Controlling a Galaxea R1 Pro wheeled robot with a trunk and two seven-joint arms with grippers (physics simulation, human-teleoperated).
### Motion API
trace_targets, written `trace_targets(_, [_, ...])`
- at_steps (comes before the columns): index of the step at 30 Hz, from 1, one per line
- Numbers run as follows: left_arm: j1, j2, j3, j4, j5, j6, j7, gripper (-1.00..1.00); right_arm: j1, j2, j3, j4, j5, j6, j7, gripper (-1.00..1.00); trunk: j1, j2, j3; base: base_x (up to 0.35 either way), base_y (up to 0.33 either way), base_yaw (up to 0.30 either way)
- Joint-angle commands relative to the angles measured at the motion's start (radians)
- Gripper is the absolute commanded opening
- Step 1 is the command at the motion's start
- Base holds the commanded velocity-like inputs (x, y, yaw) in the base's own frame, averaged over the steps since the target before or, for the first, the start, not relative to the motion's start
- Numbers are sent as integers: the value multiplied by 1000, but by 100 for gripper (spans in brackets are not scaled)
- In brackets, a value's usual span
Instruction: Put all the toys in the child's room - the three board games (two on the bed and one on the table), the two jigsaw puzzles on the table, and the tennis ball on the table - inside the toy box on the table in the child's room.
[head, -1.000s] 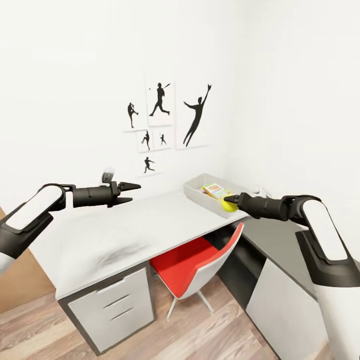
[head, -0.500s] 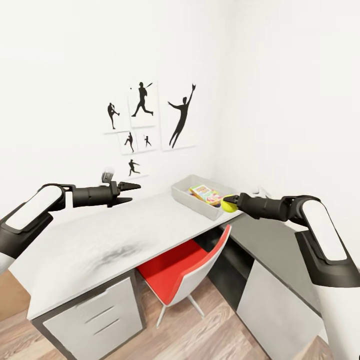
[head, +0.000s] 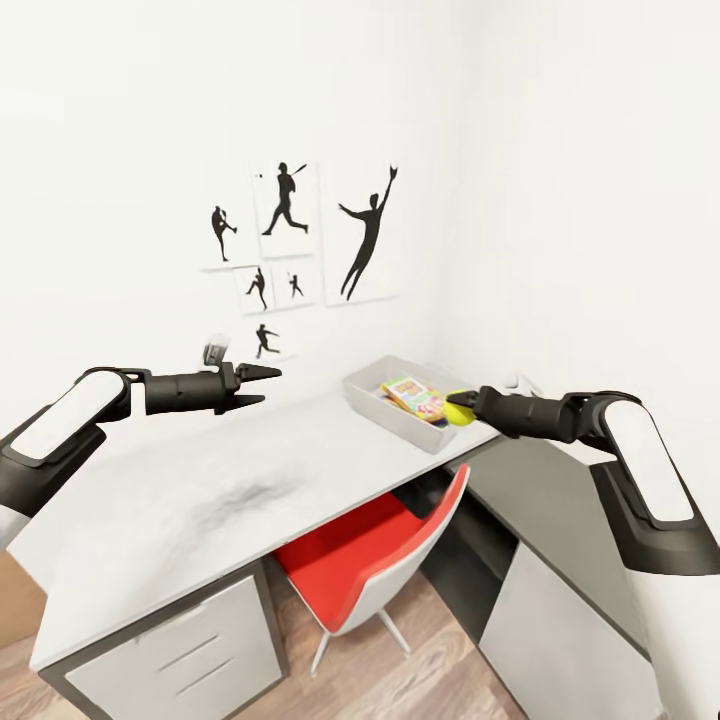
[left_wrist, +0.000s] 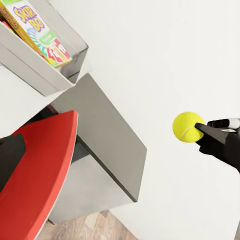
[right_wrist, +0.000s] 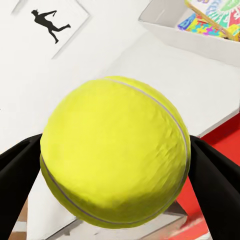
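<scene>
Step in hand: I judge this to be the carry of the tennis ball (head: 458, 410) toward the toy box (head: 395, 415); the ball is not yet over the tray.
Right gripper (head: 462, 404): I have its fingers (right_wrist: 15, 175) closed on the tennis ball, one dark pad on each side, as the right wrist view shows.
Tennis ball, place: in the air, near the tray's end that faces the dark-grey unit (head: 560, 510), above the edge of the white desk (head: 200, 490).
Red chair (head: 370, 550): pushed in under the desk, below my carrying line.
Left gripper (head: 258, 386): I hold it over the desk, well apart from the tray; fingers wide open, nothing between them.
Toy box, contents: the "Skip-Bo" box (left_wrist: 37, 32) lies inside, on top of a puzzle-patterned square (right_wrist: 200, 25).
Next move: I judge it calls for a short reach to bring the ball above the tray's inside, then a parting of the fingers low enough that it does not bounce out.
Wall: black silhouette pictures (head: 300, 235) behind the desk.
</scene>
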Motion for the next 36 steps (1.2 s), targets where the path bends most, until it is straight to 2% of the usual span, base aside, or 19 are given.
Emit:
trace_targets(1, [-2, 1, -3, 0, 0, 0, -3, 100, -1, -1, 1, -1, -9, 1, -11, -100, 1, -2, -2, 307, -9, 90])
trace_targets(7, [-2, 1, -4, -1, 1, 0, -3, 100, -1, -1, 2, -1, -9, 1, -11, -100, 1, -2, -2, 224, -2, 19])
trace_targets(18, [-2, 2, -7, -11, 2, 3, -5, 100, -1, -2, 1, -1, -9, 1, -11, -100, 1, -2, 4, 39, -88, 13])
trace_targets(25, [3, 2, -19, -149, 11, 38, -9, 100, -1, -4, -1, -1, -8, 1, -11, -100, 1, -2, 7, 4, -6, 5])
trace_targets(27, [4, -7, -18, -163, 12, 58, -8, 100, -1, -4, -1, -1, -7, 1, -11, -100, 1, -2, 7, 0, 0, 0])
trace_targets(30, [4, -45, -19, -170, 14, 68, -6, 100, -1, -4, -1, 0, -6, 1, -11, -100, 1, -2, 7, 0, 0, 0])
trace_targets(36, [6, -62, -17, -170, 11, 64, -6, 100, 0, -4, -1, 1, -6, 1, -11, -100, 1, -2, 7, 0, 0, 0])
